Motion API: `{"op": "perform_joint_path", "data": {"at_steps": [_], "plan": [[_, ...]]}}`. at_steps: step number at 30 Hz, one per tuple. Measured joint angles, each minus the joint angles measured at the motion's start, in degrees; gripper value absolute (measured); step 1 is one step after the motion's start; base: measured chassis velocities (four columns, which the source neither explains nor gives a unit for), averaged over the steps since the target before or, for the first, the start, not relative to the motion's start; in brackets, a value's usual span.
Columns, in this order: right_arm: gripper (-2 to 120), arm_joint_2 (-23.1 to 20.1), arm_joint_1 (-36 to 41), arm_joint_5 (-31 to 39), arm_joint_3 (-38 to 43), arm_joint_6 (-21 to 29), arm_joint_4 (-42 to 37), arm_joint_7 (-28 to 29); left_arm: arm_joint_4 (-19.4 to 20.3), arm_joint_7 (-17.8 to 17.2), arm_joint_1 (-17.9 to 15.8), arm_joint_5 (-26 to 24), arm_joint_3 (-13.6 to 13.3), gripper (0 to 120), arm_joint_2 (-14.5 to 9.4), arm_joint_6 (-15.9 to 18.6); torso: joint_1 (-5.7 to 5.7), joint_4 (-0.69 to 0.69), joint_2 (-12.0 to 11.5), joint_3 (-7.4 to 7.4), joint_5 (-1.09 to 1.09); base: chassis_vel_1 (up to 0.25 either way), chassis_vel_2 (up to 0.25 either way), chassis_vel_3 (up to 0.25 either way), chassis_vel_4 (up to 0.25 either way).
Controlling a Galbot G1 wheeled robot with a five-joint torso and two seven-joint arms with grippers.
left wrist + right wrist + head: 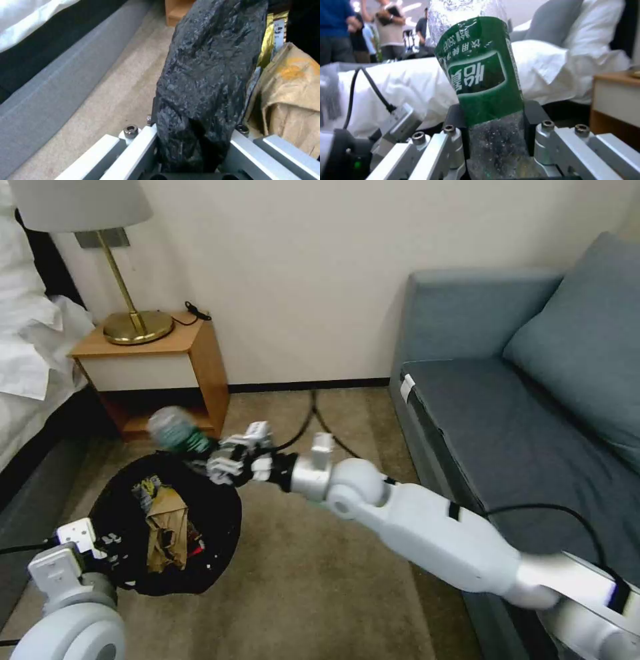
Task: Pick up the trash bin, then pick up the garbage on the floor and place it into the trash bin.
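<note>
The trash bin (220, 513), lined with a crinkly black bag, hangs low at the left, and my left gripper (107, 550) is shut on its near rim (203, 82). Inside lie crumpled tan-brown paper (167, 530) (293, 105) and a yellow-silver wrapper (147, 490) (271, 35). My right gripper (213, 453) reaches across just above the bin's far rim, shut on a clear green-labelled bottle (175, 430) (483, 82). The bottle sticks out to the left of the fingers (453, 142), over the bin's far edge.
A wooden nightstand (190, 360) with a brass lamp (137, 323) stands behind the bin. A bed with white linen (30, 347) lies at the left, its grey base (50, 82) close to the bin. A blue-grey sofa (520, 433) fills the right. A black cable (317, 420) runs over the beige carpet.
</note>
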State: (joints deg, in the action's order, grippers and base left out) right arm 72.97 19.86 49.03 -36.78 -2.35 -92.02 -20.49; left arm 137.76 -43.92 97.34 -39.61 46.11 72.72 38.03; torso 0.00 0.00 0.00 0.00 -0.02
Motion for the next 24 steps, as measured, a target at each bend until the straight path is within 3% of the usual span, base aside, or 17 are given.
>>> {"op": "perform_joint_path", "data": {"at_steps": [13,24], "plan": [[28,10.6,-2.1,-4.3,-7.9,-1.8,10.9,-0.1,0.6,0.0,0.4,-0.1,0.0,1,0.2,0.0,0.0,0.0,0.0,0.0,0.0,0.0,0.0,0.0,0.0],[28,13.1,-0.7,-6.2,-10.3,-3.4,14.1,-0.3,1.2,0.0,1.1,0.2,0.4,1,0.8,0.0,0.0,0.0,0.0,0.0,0.01,0.0,0.0,0.0,0.0]]}}
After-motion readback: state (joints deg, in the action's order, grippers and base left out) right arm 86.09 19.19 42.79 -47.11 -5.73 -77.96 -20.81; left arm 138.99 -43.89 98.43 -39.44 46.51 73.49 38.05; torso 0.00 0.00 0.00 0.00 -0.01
